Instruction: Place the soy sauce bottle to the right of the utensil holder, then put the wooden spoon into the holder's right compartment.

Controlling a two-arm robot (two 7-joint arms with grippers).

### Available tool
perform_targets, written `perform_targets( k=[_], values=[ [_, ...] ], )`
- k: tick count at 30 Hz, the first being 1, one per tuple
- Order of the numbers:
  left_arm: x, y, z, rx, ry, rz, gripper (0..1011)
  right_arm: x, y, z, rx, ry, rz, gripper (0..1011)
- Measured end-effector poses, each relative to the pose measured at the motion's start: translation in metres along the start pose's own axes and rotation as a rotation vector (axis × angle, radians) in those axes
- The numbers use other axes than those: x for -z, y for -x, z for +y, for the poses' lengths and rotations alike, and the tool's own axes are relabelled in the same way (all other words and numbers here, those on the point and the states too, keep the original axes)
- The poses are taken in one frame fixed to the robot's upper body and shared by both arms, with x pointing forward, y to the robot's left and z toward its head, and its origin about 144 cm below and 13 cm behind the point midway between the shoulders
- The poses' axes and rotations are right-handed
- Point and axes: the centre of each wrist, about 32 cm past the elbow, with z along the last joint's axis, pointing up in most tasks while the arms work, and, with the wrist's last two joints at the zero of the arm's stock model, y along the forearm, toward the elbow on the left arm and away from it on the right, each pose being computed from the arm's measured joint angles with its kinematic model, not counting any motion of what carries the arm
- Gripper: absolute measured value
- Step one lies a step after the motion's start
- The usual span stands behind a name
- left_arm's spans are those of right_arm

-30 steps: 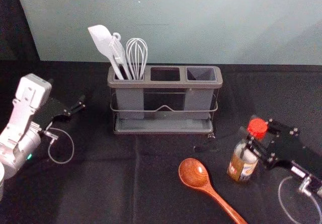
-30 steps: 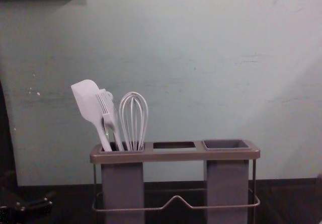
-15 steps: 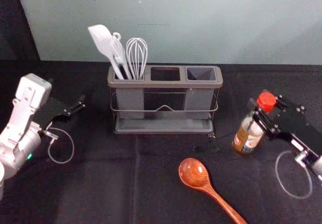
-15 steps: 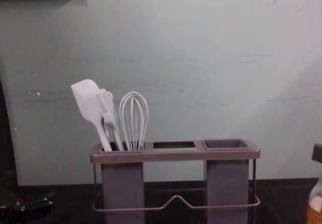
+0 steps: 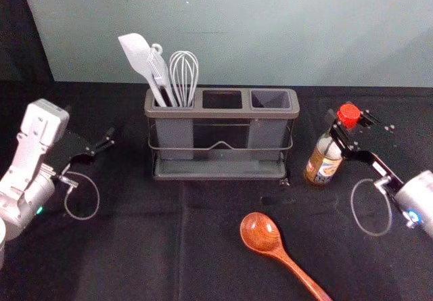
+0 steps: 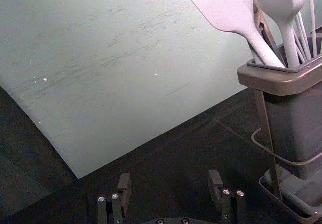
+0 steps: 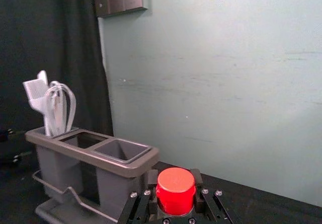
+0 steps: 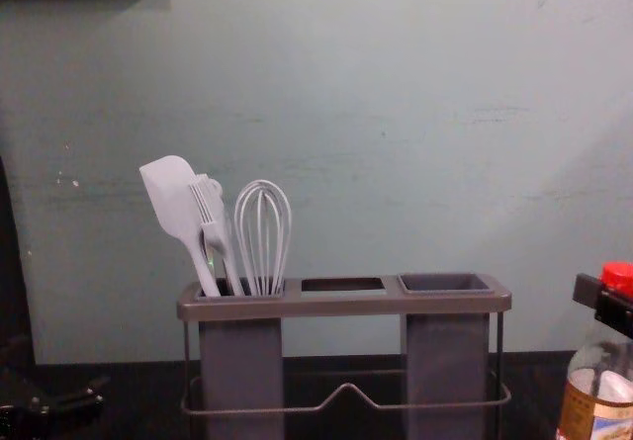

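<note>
Nearest the robot lies the wooden spoon [image 5: 260,232]. At left, the left gripper [image 6: 169,179] idles, spread apart. Right of the utensil holder [image 5: 223,113], the right gripper [image 7: 174,177] clasps the soy sauce bottle [image 5: 323,166] high, presumably to free its base for landing.

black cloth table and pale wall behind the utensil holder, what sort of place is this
Probably a robot test bench made up as a kitchen counter: a utensil holder with a whisk and a wooden spoon, on black cloth between two robot arms.
</note>
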Motion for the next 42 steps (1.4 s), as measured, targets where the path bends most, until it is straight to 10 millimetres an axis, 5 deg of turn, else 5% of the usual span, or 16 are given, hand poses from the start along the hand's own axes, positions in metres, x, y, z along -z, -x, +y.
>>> perform_targets(
  k=[30, 42],
  values=[
    [0.000, 0.000, 0.000, 0.000, 0.000, 0.000, 1005, 0.018, -0.005, 0.047, 0.006, -0.001, 0.042, 383],
    [0.000, 0.000, 0.000, 0.000, 0.000, 0.000, 1005, 0.003, -0.003, 0.045, 0.024, -0.027, 0.017, 763]
  ],
)
